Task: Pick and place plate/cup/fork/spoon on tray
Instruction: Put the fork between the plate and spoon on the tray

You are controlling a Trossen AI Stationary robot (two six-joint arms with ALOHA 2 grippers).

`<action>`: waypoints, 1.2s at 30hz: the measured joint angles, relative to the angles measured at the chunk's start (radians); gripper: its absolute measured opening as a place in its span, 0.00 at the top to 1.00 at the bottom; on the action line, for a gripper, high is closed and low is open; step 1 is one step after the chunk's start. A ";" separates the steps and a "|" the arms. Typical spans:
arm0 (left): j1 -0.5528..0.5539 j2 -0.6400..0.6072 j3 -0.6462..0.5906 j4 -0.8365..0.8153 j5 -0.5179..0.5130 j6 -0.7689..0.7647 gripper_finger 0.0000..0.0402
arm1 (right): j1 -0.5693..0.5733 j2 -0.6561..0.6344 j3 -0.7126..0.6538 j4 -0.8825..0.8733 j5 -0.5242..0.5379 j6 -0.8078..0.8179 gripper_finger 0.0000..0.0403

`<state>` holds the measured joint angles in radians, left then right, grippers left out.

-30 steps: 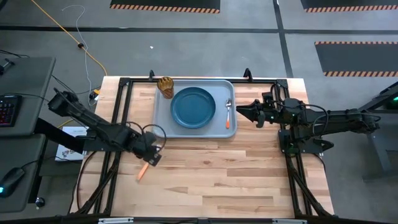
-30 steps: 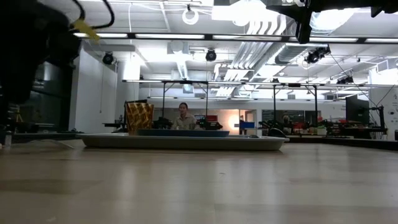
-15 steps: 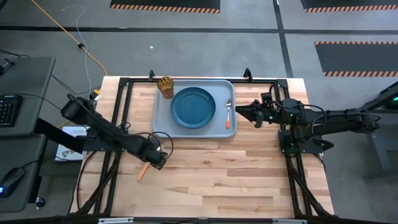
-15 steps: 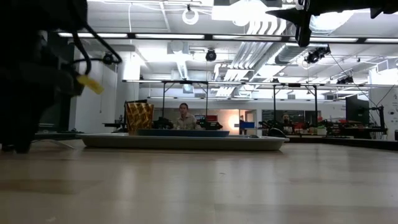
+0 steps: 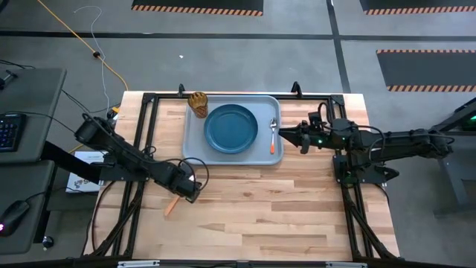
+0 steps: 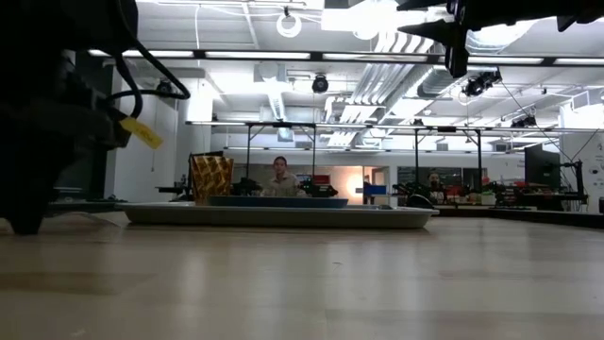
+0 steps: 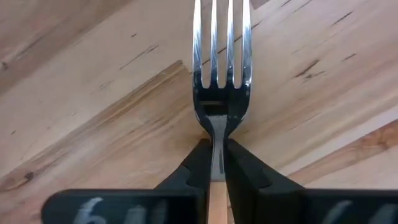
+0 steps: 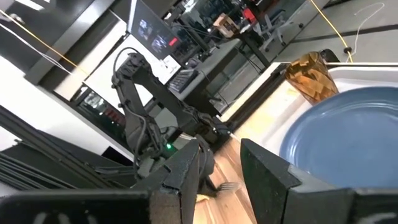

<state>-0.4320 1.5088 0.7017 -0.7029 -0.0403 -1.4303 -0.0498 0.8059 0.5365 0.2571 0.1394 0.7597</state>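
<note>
The fork lies on the bare wood near the table's left; its orange handle [image 5: 171, 205] shows in the high view and its silver tines [image 7: 221, 50] in the left wrist view. My left gripper [image 5: 187, 190] is low over it, shut on it. The pale tray [image 5: 195, 141] sits at the far middle. It holds the dark blue plate [image 5: 231, 128], the amber cup [image 5: 198, 103] at its far left corner, and the spoon [image 5: 273, 137] along its right side. My right gripper [image 5: 282, 135] hovers open, just right of the tray. My left gripper pinches the fork's narrow neck [image 7: 216, 127], just behind the tines, between its two fingers [image 7: 198, 163]. The fingers point straight down at the fork; the orange handle [image 7: 216, 208] runs back between them. I cannot tell whether the fork is off the wood.
Black frame rails run along the table's left and right sides [image 5: 141, 149]. Open wood [image 5: 268, 208] lies between the tray and the near edge. A person sits in the room far behind the table [image 6: 278, 175].
My left gripper has come down over the fork. My right gripper has edged a little toward the tray. The fork's handle stays where it was.
</note>
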 joint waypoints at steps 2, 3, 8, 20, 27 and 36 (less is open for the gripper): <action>0.000 -0.022 0.000 -0.006 -0.011 0.015 0.95 | 0.000 -0.001 0.000 0.002 0.000 0.002 0.73; 0.001 -0.044 0.002 -0.009 -0.023 0.030 0.94 | 0.000 -0.001 0.000 0.002 0.000 0.002 0.73; 0.021 -0.195 0.038 0.002 -0.041 0.154 0.97 | 0.000 0.006 0.000 0.028 -0.023 0.035 0.73; 0.236 -0.367 0.203 0.277 0.175 0.418 0.97 | 0.074 0.285 0.044 0.321 -0.224 0.074 0.73; 0.345 -0.297 0.218 0.667 0.644 0.257 0.97 | 0.147 0.483 0.290 0.131 -0.267 -0.232 0.73; 0.396 -0.249 0.219 0.873 0.881 0.044 0.97 | 0.157 0.599 0.648 -0.329 -0.294 -0.429 0.61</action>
<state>-0.0364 1.2597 0.9202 0.1704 0.8409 -1.3866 0.1074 1.4048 1.1850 -0.0715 -0.1547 0.3307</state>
